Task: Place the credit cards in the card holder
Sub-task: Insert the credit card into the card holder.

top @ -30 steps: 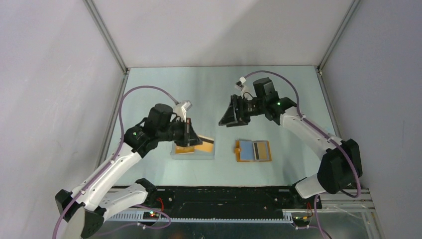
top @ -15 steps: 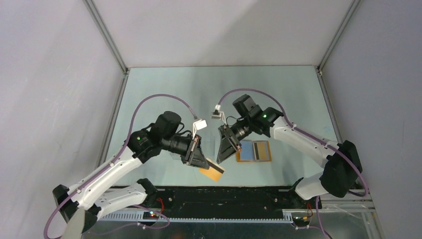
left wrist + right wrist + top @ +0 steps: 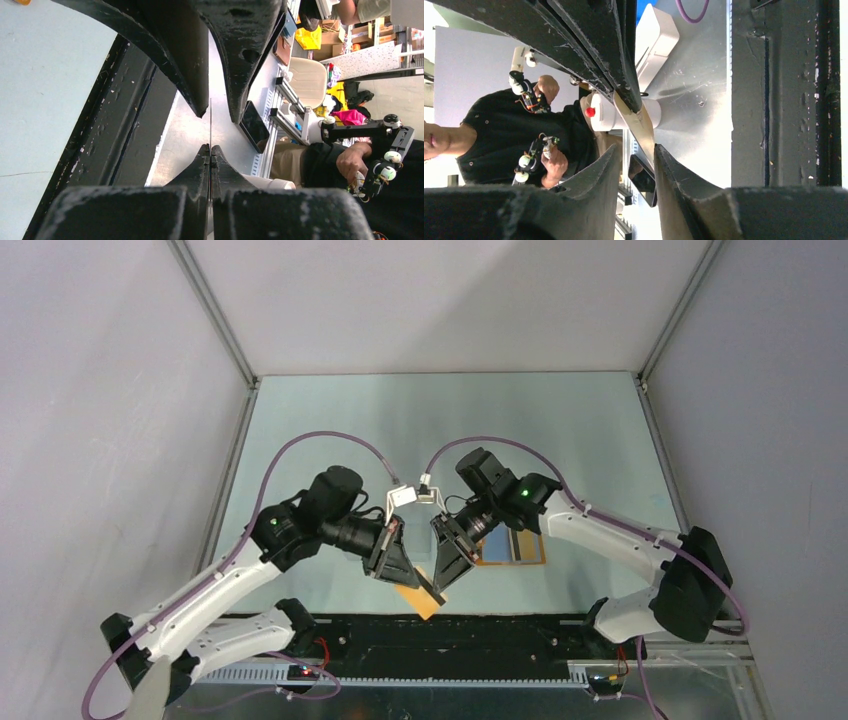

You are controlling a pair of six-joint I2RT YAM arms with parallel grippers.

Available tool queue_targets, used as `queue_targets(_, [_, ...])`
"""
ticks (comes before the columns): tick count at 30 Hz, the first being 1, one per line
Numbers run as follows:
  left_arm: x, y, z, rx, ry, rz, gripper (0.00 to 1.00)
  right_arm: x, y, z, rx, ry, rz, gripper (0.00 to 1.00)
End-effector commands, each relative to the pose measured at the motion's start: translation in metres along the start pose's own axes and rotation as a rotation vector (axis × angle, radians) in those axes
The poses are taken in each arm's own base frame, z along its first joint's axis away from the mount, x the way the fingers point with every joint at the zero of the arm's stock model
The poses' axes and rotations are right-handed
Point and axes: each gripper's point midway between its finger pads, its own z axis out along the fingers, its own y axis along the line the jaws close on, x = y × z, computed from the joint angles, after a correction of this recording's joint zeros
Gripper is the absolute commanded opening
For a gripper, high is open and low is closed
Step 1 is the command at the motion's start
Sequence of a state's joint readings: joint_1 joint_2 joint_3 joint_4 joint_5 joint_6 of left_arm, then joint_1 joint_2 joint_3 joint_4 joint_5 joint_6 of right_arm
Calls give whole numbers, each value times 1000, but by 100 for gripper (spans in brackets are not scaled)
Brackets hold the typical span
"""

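Observation:
My left gripper (image 3: 403,573) is shut on a golden-orange credit card (image 3: 420,600) with a dark stripe, held in the air over the table's near edge. In the left wrist view the card (image 3: 210,122) shows edge-on as a thin line rising from my shut left gripper (image 3: 210,148). My right gripper (image 3: 447,573) is open and straddles the card's free end. In the right wrist view the card (image 3: 640,125) lies against one finger of the right gripper (image 3: 637,146), with a gap on the other side. The orange card holder (image 3: 522,549) lies open on the table, partly hidden by the right arm.
The black base strip (image 3: 500,630) runs along the near edge, right under the held card. Grey walls and metal frame posts (image 3: 215,320) bound the table. A seated person (image 3: 499,135) is visible beyond the near edge in the wrist views.
My left gripper has carried the card from the table's left part to the near centre edge. My right gripper has come down from the back and placed its open fingers around the card.

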State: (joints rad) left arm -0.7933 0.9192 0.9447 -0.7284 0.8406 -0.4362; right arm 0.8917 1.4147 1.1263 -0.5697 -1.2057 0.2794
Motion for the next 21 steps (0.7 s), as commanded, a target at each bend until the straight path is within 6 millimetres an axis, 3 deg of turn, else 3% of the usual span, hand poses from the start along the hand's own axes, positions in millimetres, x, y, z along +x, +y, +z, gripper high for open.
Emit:
queue_targets(1, [-11, -24, -10, 46, -47, 79, 0, -12, 18, -2, 2, -63, -86, 38])
queue_targets(6, [-14, -26, -13, 37, -76, 90, 0, -26, 25, -4, 11, -151, -142, 39])
queue_targets(15, [-29, -43, -19, 90, -170, 132, 0, -28, 32, 3, -32, -162, -148, 39])
queue_targets(21, [-28, -42, -16, 102, -175, 119, 0, -31, 39, 4, -53, -172, -158, 33])
